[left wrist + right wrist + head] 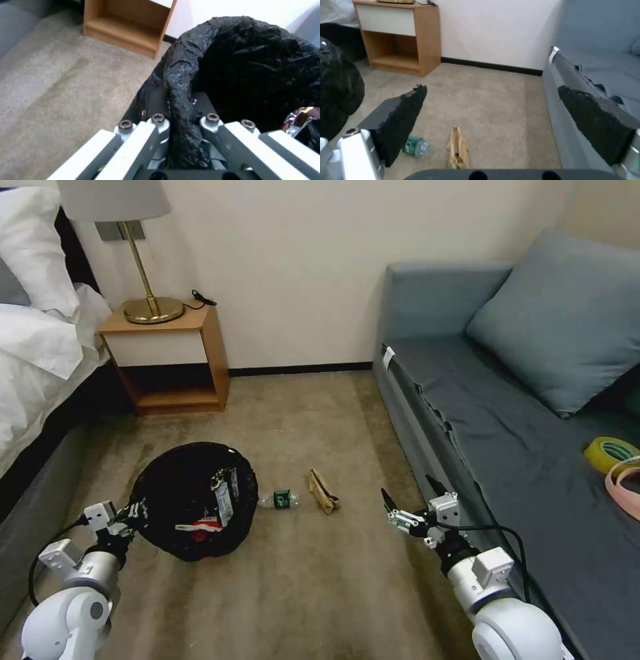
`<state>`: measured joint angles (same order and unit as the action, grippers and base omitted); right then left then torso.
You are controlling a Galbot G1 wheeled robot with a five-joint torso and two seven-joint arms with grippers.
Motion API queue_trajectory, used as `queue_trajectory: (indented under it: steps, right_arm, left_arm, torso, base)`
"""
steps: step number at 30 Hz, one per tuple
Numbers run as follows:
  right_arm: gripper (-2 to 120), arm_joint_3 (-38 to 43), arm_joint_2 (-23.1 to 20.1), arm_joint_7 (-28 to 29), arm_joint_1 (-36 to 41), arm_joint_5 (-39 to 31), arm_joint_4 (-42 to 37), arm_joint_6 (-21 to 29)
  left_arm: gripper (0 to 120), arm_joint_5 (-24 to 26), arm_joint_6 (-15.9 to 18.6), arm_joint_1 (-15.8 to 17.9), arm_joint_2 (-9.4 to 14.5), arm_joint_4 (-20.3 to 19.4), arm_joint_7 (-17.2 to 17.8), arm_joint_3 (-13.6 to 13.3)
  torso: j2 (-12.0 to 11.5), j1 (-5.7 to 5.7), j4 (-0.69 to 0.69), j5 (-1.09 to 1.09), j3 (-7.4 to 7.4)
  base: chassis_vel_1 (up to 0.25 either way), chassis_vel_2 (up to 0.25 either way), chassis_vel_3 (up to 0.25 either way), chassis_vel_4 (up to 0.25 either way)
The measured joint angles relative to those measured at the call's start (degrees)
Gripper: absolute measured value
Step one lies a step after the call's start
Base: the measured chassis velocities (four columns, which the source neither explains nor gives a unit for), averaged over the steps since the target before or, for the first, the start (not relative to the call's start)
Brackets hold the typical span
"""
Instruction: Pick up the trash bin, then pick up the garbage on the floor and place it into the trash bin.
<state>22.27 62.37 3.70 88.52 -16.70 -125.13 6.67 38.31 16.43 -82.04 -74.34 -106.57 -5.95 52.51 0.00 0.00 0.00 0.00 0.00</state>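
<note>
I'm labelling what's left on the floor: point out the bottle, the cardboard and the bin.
bottle (281, 499), head view, on its green label.
cardboard (458, 147), right wrist view, on the middle of the folded piece.
bin (175, 480), head view, on the black bag lining inside the rim.

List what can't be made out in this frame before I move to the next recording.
- Trash bin body: in the head view the black bag hides its lower part.
- Bottle: label text too small in the head view; in the right wrist view the right gripper finger covers part of it.
- Left gripper: in the left wrist view the bag rim wraps over where it clamps.
- Wrappers: print unreadable.
</note>
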Motion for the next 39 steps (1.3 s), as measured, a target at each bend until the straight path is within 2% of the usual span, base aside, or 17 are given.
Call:
queue_trajectory:
  steps: [27, 39]
  right_arm:
    - [100, -0.99, -1.47, 0.23, -2.19, -1.44, 1.17, 0.36]
    - [100, -4.08, -4.99, -0.12, -6.55, -2.71, 4.28, -0.40]
  left_arm:
    - [5, 0.62, 0.30, 0.80, 0.58, 0.38, 0.23, 0.59]
    - [5, 0.59, 0.30, 0.24, 1.19, 0.43, 0.19, 1.19]
  torso:
    - [0.01, 0.00, 0.01, 0.01, 0.00]
    - [0.01, 0.00, 0.00, 0.01, 0.00]
  base:
    - [-0.150, 0.151, 0.147, -0.150]
    - [-0.059, 0.046, 0.052, -0.059]
